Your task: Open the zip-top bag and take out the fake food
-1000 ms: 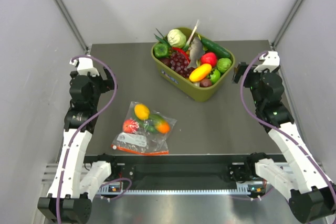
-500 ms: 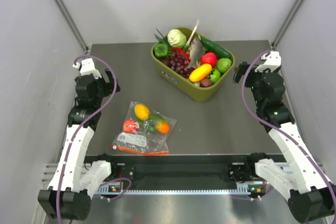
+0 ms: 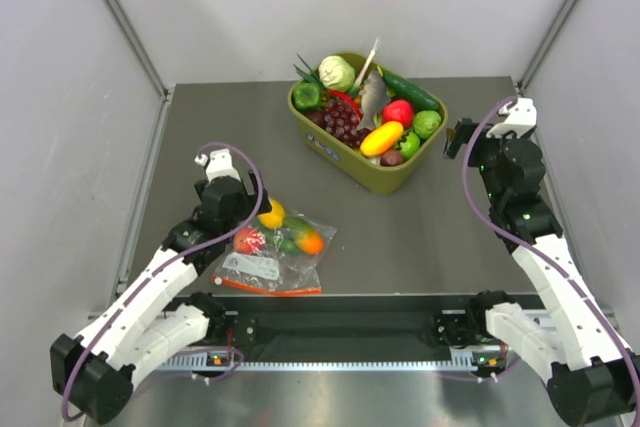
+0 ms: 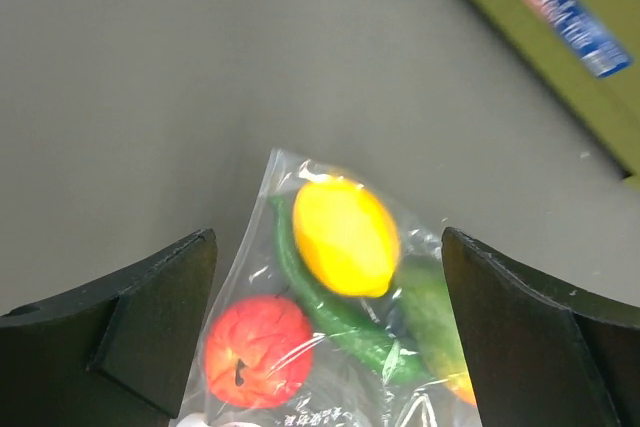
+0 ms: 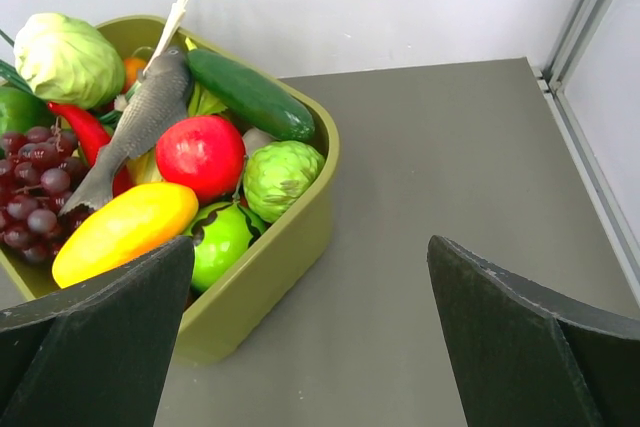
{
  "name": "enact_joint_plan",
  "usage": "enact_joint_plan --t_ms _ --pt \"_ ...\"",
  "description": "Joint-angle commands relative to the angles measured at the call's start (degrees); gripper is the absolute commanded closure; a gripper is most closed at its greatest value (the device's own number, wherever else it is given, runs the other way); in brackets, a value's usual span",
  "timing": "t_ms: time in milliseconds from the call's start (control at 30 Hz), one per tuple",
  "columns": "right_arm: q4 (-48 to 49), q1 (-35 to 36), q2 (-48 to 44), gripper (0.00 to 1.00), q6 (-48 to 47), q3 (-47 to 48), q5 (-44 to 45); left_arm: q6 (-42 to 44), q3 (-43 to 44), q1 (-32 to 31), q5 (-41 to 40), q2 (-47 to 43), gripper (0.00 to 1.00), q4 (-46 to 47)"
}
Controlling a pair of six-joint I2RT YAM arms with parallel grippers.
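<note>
Hovering over the far end of the zip-top bag (image 3: pixel 272 259), the left gripper (image 4: pixel 328 247) has its fingers spread wide with nothing held between them. From the wrist view they sit on either side of the bag's top corner, though they don't touch the plastic, just hang above it. The right gripper (image 5: pixel 310 247) is wide open too and holds nothing, up by the right side of the olive-green tub (image 3: pixel 345 157) and well apart from the bag.

The bag lies flat on the dark grey table (image 3: pixel 440 237) near the front edge, left of centre. It's clear, crinkly film with shiny creases, an orange-red zip strip (image 3: pixel 268 288) along the near edge and a white label (image 3: pixel 250 266) just above that. Some of the fake food is inside it: a glossy yellow lemon (image 4: pixel 345 235), a round red fruit (image 4: pixel 258 350) with a dimpled top, a long curved green piece (image 4: pixel 330 315) between them, and an orange-and-green fruit (image 3: pixel 306 238) off to the right.

The tub is a rounded-corner plastic box heaped with toy produce: a grey fish (image 5: pixel 140 127), smooth dark cucumber (image 5: pixel 250 92), pale cabbage (image 5: pixel 65 57) and purple grapes (image 5: pixel 35 187).
</note>
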Motion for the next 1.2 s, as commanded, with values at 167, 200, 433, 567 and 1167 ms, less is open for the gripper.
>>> enact_joint_plan --t_ms 167,200,433,567,1167 --pt "1.5 -1.4 -2.1 0.0 0.7 -0.4 -0.9 -4.4 -4.1 -2.0 -4.8 5.0 0.04 0.2" --pt "1.4 -1.3 -2.0 0.0 0.7 -0.3 -1.1 -4.4 -4.2 -2.7 -4.7 6.6 0.05 0.3" --pt "1.3 -1.6 -1.7 0.0 0.8 -0.3 -1.2 -3.2 -4.6 -3.8 -1.3 10.5 0.24 1.7" --pt "1.4 -1.7 -1.5 0.0 0.8 -0.4 -1.2 -2.8 -4.9 -3.7 1.2 11.6 0.45 2.4" --pt "1.3 -2.5 -0.6 0.0 0.4 -0.4 -1.7 -1.0 -4.1 -3.7 8.3 18.4 1.0 5.7"
